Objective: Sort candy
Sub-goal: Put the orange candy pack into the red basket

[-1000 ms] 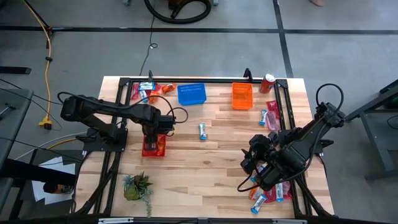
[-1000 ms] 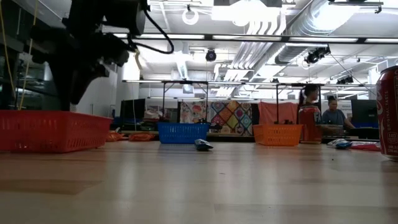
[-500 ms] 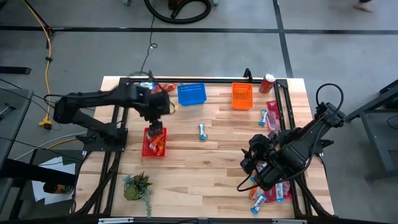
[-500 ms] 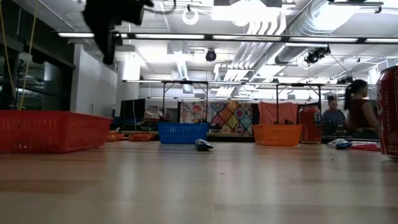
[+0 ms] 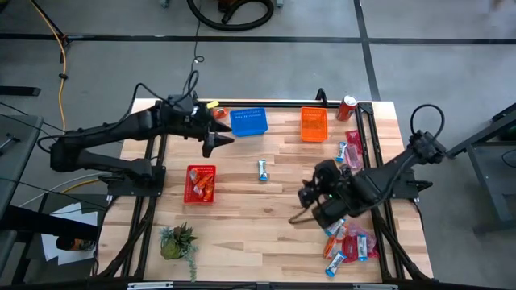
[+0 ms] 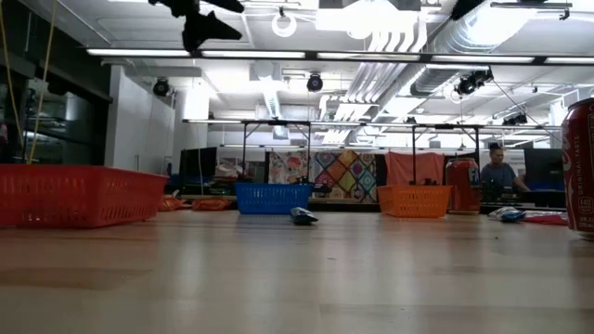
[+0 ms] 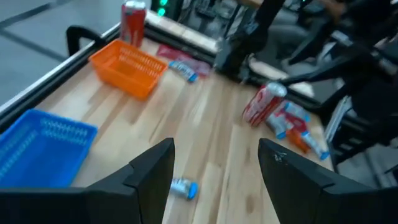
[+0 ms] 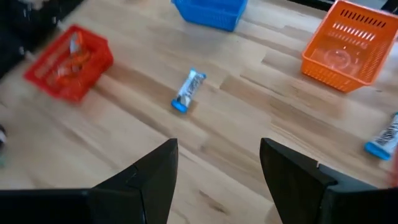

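A lone blue-and-white candy bar [image 5: 263,168] [image 8: 188,90] [image 7: 183,186] lies flat on the wood between the baskets. My left gripper [image 5: 216,141] [image 7: 214,180] hangs open and empty high over the table [image 6: 209,23], beside the blue basket [image 5: 248,121]. My right gripper [image 5: 308,200] [image 8: 217,180] is open and empty, right of the lone bar and nearer the table's near edge. The red basket [image 5: 200,184] [image 8: 68,62] holds several red and orange candies. More candy lies along the right edge [image 5: 351,149] and near the near right corner [image 5: 347,246].
The orange basket [image 5: 314,123] [image 8: 351,43] stands at the far side, with an upright red can [image 5: 347,106] behind it. A second can [image 7: 264,102] stands upright by the right-hand candy. A small plant [image 5: 179,242] sits near the near left corner. A black frame [image 5: 266,103] rims the table.
My left gripper has risen from over the red basket and swung toward the far edge, ending beside the blue basket. My right gripper has moved toward the table's left, closer to the lone blue-and-white bar. The candy and baskets have stayed put.
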Robot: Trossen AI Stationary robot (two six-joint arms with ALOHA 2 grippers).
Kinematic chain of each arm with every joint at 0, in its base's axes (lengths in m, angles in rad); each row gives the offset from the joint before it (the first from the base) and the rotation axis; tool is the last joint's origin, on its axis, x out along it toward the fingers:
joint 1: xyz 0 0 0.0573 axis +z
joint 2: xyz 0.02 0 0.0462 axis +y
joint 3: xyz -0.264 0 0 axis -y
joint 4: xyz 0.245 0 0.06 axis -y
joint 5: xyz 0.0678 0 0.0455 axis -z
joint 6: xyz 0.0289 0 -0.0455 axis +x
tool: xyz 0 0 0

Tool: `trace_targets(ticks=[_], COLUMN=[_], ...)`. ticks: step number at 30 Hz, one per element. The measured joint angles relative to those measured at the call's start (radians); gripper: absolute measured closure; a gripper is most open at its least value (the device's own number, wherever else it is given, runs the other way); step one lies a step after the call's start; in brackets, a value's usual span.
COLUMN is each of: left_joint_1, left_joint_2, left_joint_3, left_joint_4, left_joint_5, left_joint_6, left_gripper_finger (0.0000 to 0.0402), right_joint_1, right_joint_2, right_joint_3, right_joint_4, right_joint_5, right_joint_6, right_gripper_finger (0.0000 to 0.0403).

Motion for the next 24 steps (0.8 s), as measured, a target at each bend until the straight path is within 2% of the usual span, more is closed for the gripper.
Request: trace_targets(ticks=[3, 7, 9, 12, 14, 17, 20, 24], left_joint_1=[0.01, 0.016, 0.016, 0.016, 0.016, 0.016, 0.019, 0.055], left_joint_2=[0.006, 0.023, 0.033, 0.05, 0.059, 0.061, 0.061, 0.061], left_joint_3=[-0.059, -0.123, -0.146, -0.166, -0.166, -0.166, -0.166, -0.146], left_joint_4=[0.111, 0.264, 0.345, 0.445, 0.48, 0.489, 0.478, 0.377], left_joint_5=[0.048, 0.066, 0.065, 0.061, 0.058, 0.055, -0.009, -0.183], left_joint_6=[-0.002, -0.062, -0.104, -0.159, -0.192, -0.205, -0.21, -0.344], left_gripper_finger=[0.0183, 0.0183, 0.0183, 0.0183, 0.0183, 0.0183, 0.0183, 0.0183], right_joint_1=[-0.075, -0.197, -0.265, -0.363, -0.444, -0.564, -0.666, -0.768], right_joint_2=[0.0, 0.0, 0.001, 0.002, 0.001, -0.003, -0.009, -0.011], right_joint_3=[0.0, 0.0, 0.0, 0.0, -0.018, -0.086, -0.18, -0.299], right_joint_4=[0.067, 0.101, 0.1, 0.091, 0.112, 0.198, 0.343, 0.568], right_joint_5=[-0.026, -0.159, -0.218, -0.234, -0.247, -0.333, -0.433, -0.639], right_joint_6=[-0.002, -0.074, -0.169, -0.344, -0.473, -0.683, -0.884, -1.043], right_gripper_finger=[0.0181, 0.0181, 0.0181, 0.0181, 0.0181, 0.0181, 0.0181, 0.0181])
